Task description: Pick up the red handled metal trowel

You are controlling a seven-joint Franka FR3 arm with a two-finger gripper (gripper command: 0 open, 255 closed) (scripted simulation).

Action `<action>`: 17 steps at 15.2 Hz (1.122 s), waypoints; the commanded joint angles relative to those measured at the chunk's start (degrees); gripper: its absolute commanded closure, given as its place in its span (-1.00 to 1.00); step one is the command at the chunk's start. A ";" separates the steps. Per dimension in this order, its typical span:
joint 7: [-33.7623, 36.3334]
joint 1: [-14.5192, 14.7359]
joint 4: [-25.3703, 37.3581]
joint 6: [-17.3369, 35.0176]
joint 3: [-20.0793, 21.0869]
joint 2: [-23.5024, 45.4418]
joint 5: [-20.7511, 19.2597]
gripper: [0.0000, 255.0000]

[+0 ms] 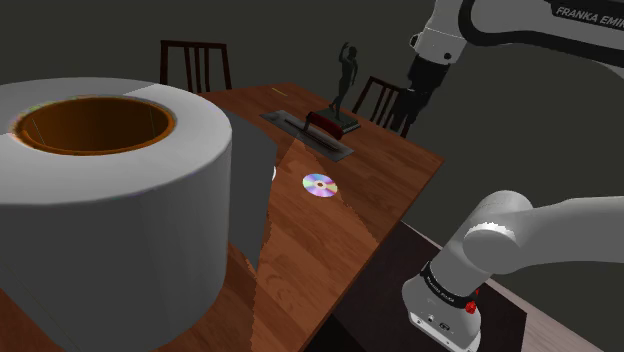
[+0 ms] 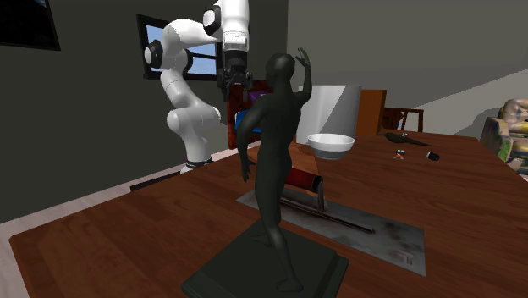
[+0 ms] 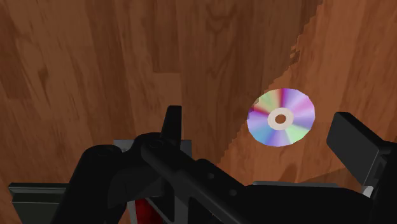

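I am running the fingers (image 3: 359,149) wide apart with nothing between them. I judge that right for now, since the hand is hanging high above the worktop (image 1: 300,245) and a descent is not yet begun. Directly below the hand, in the wrist view, I am looking down on a shiny disc, which is lying flat on the wood. The trowel (image 2: 364,227) is lying flat on the wood just beside the dark figurine's base, its red handle (image 1: 324,122) raised over the grey blade; I cannot tell whether base and blade are touching. I am reading the tall figure as the main obstacle: it is crowding the handle, so I would be approaching from the side away from it. The shiny disc (image 3: 280,117) is lying a little apart from the trowel, clear of the path. Farther along the worktop a white bowl (image 2: 331,145) and a big white roll (image 1: 120,210) are sitting well away, and dark chairs (image 1: 196,65) are standing at the far edge.
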 commanded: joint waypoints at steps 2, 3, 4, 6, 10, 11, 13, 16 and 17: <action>0.12 -0.17 0.48 1.61 -0.05 2.08 -0.24 -1.00; 0.26 -0.33 1.03 3.17 -0.11 4.18 -0.49 -1.00; 0.39 -0.49 1.67 4.67 -0.16 6.31 -0.73 -1.00; 0.68 -0.84 3.18 7.50 -0.25 10.62 -1.22 -1.00; 1.32 -1.51 7.13 12.39 -0.45 19.39 -2.18 -1.00; 1.48 -1.68 8.30 13.44 -0.49 21.60 -2.42 -1.00; 1.83 -1.98 10.87 15.33 -0.60 26.03 -2.90 -1.00; 2.33 -2.42 15.27 17.63 -0.78 32.68 -3.59 -1.00; 2.50 -2.57 16.88 18.25 -0.84 34.90 -3.81 -1.00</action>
